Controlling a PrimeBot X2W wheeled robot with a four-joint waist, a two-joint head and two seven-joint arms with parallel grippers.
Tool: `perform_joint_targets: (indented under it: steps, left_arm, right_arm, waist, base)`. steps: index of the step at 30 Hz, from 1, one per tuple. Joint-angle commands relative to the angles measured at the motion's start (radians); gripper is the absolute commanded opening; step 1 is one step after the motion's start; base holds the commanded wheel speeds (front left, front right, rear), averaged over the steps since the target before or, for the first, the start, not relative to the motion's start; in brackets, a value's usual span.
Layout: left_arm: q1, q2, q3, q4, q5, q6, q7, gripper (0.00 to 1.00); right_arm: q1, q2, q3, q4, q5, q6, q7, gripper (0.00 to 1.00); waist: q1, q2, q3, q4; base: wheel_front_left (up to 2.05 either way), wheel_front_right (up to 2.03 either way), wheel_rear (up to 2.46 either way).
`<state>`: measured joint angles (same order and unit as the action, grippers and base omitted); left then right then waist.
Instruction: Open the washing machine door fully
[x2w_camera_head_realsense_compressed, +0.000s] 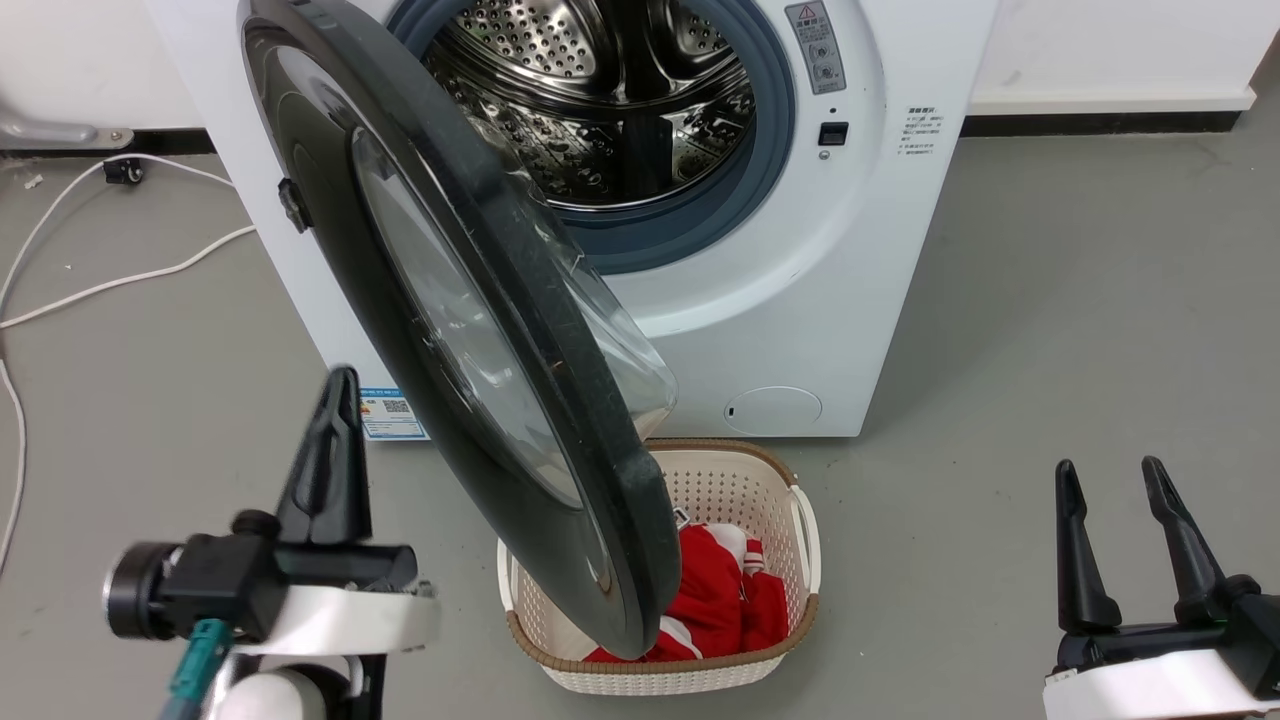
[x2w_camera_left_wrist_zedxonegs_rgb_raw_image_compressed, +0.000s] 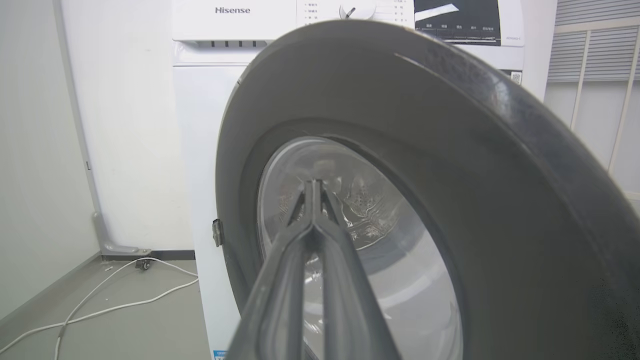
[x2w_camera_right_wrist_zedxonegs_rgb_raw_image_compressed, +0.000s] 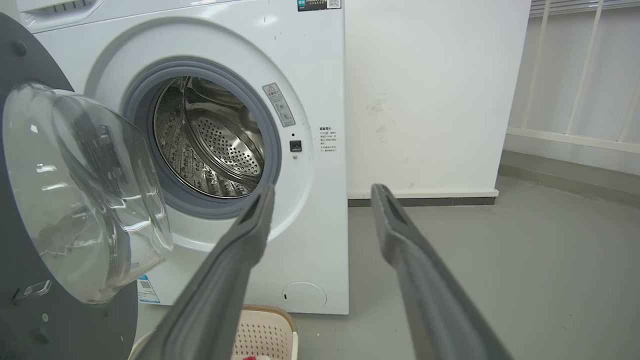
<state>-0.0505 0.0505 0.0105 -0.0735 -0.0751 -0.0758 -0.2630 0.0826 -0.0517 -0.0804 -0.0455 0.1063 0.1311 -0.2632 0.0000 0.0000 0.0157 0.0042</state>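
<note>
The white washing machine (x2w_camera_head_realsense_compressed: 800, 290) stands ahead with its steel drum (x2w_camera_head_realsense_compressed: 600, 90) exposed. Its round black door (x2w_camera_head_realsense_compressed: 560, 400) hangs about half open, swung out on hinges at the machine's left, edge toward me. The glass bowl (x2w_camera_right_wrist_zedxonegs_rgb_raw_image_compressed: 90, 200) bulges on its inner face. My left gripper (x2w_camera_head_realsense_compressed: 335, 440) is shut with nothing in it, a little left of the door's outer face. In the left wrist view the closed fingertips (x2w_camera_left_wrist_zedxonegs_rgb_raw_image_compressed: 314, 187) point at the door glass (x2w_camera_left_wrist_zedxonegs_rgb_raw_image_compressed: 370, 240). My right gripper (x2w_camera_head_realsense_compressed: 1110, 480) stands open at the lower right, far from the door.
A cream laundry basket (x2w_camera_head_realsense_compressed: 790, 590) with red clothing (x2w_camera_head_realsense_compressed: 720, 600) sits on the floor under the door's free edge. White cables (x2w_camera_head_realsense_compressed: 120, 280) trail over the grey floor at the left. A white wall (x2w_camera_right_wrist_zedxonegs_rgb_raw_image_compressed: 430, 100) stands right of the machine.
</note>
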Motion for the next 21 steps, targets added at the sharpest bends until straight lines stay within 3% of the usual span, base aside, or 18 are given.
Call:
perform_joint_targets:
  steps: [1,11,16,21]
  left_arm:
    - [-0.022,0.000,0.008,-0.045,-0.009,0.009,-0.002,0.00]
    - [-0.116,-0.001,-0.042,-0.405,0.026,-0.004,-0.002,0.00]
    - [-0.144,0.000,-0.172,-0.517,0.026,-0.026,-0.002,0.00]
    - [-0.102,0.012,-0.356,-0.483,0.009,-0.047,-0.002,0.00]
  right_arm:
    - [-0.005,0.003,-0.001,0.004,0.007,-0.001,-0.001,1.00]
    - [-0.011,0.003,0.007,0.011,0.018,-0.001,-0.002,1.00]
    - [-0.015,0.003,0.010,0.017,0.021,-0.001,-0.002,1.00]
    - [-0.011,0.003,0.011,0.023,0.024,-0.001,-0.002,1.00]
  waist:
    - [0.0000,0.0000,-0.002,0.002]
    - [0.0000,0.0000,0.001,-0.001]
    - [0.0000,0.0000,0.002,-0.009]
    - [0.0000,0.0000,0.001,-0.012]
  base:
    - [0.00,0.00,0.00]
    - [0.00,0.00,0.00]
    - [0.00,0.00,0.00]
    - [0.00,0.00,0.00]
